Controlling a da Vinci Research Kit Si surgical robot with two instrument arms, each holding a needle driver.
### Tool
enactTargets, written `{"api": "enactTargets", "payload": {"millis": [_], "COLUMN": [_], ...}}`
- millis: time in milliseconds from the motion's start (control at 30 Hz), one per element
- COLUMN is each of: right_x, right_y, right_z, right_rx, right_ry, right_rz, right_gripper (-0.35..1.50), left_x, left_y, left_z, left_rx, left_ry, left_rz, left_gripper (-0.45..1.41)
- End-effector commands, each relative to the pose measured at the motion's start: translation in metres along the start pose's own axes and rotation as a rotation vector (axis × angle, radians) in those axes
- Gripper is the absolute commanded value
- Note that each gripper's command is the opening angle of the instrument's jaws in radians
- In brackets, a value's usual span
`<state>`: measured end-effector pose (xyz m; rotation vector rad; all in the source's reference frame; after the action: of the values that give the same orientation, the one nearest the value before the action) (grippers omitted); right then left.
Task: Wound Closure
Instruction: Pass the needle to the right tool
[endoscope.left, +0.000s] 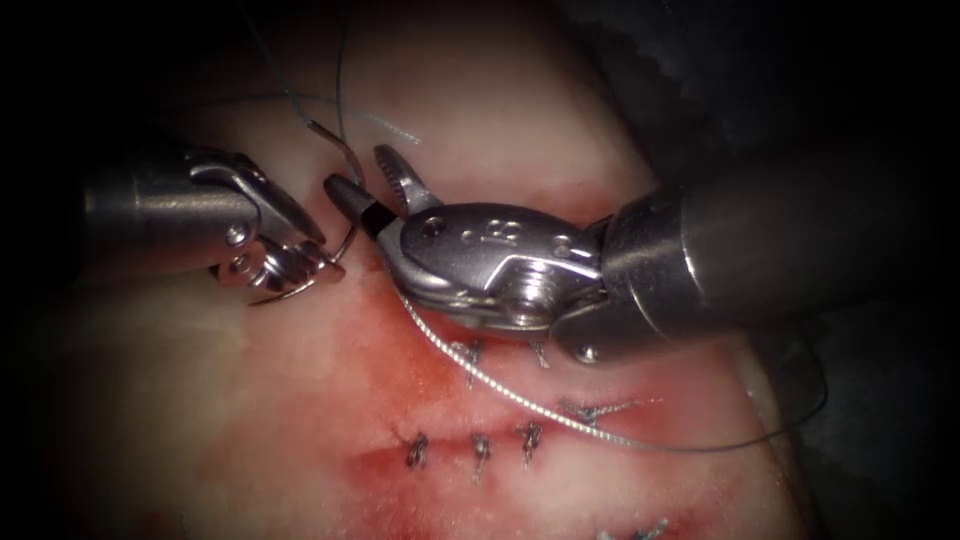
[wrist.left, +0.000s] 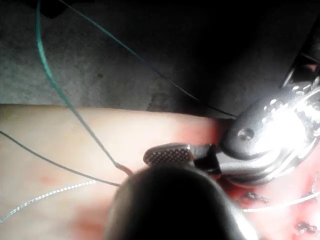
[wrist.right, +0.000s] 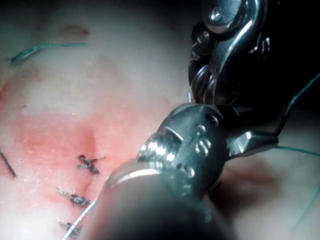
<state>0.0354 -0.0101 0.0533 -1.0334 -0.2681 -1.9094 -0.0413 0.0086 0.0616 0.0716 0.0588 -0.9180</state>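
Already several dark knotted stitches (endoscope.left: 478, 452) across red-stained pork tissue (endoscope.left: 300, 400); cut partly closed. Right steel tool (endoscope.left: 365, 180) jaws apart, empty; left steel tool (endoscope.left: 300, 262) grips thin curved steel needle (endoscope.left: 345, 240) near its curve's middle, out of tissue, left of cut; shiny thread (endoscope.left: 520, 400) trails.

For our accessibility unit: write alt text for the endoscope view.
The left pincer grips the curved needle, clear of the tissue; the right pincer is open around the needle's thread end, holding nothing. Thread crosses the stitched cut.

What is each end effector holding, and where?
Left tool grips the needle low on its curve, outside the tissue; right tool, open astride it, holds nothing.
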Motion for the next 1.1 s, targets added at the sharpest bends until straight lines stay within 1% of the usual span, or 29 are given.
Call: {"api": "enactTargets", "payload": {"millis": [33,100,133,233,367,400,467,567,733,833,933,1033,1100], "right_x": [0.0001,0.0004,0.0005,0.0010,0.0011,0.0011,0.0010,0.0007,0.0008,0.0004,0.0007,0.0010,0.0011], "right_y": [0.0008,0.0014,0.0015,0.0015,0.0014,0.0013,0.0013,0.0011,0.0021,0.0025,0.0023,0.0021,0.0019], "right_z": [0.0008,0.0014,0.0015,0.0020,0.0021,0.0021,0.0021,0.0012,0.0001,0.0003,0.0006,0.0009,0.0011], "right_rx": [-0.002,0.004,0.006,0.009,0.010,0.010,0.009,0.005,0.009,0.015,0.018,0.020,0.022], "right_ry": [-0.004,-0.007,-0.011,-0.015,-0.016,-0.016,-0.013,-0.011,-0.006,0.003,0.002,0.000,0.000], "right_rz": [-0.004,-0.017,-0.023,-0.079,-0.108,-0.126,-0.138,-0.143,-0.139,-0.130,-0.131,-0.133,-0.127], "right_gripper": [0.21,0.12,0.12,0.22,0.26,0.36,0.41,0.39,0.22,0.29,0.22,0.22,0.26], "left_x": [-0.0010,-0.0011,-0.0011,-0.0011,-0.0010,-0.0009,-0.0008,-0.0005,-0.0001,0.0000,0.0001,0.0002,0.0002], "left_y": [-0.0001,-0.0003,-0.0003,-0.0004,-0.0005,-0.0005,-0.0006,-0.0004,0.0004,0.0004,0.0000,-0.0004,-0.0005], "left_z": [0.0003,0.0003,0.0003,0.0002,0.0002,0.0003,0.0005,0.0006,0.0013,0.0015,0.0013,0.0011,0.0011], "left_rx": [-0.002,-0.027,-0.034,-0.053,-0.062,-0.068,-0.074,-0.077,-0.082,-0.090,-0.101,-0.106,-0.111], "left_ry": [-0.003,0.001,0.006,0.020,0.027,0.035,0.041,0.043,0.038,0.048,0.065,0.072,0.079], "left_rz": [0.004,0.021,0.024,0.045,0.062,0.067,0.071,0.076,0.091,0.098,0.104,0.106,0.109], "left_gripper": [-0.45,-0.45,-0.45,-0.45,-0.45,-0.45,-0.45,-0.45,-0.45,-0.45,-0.45,-0.45,-0.45]}}
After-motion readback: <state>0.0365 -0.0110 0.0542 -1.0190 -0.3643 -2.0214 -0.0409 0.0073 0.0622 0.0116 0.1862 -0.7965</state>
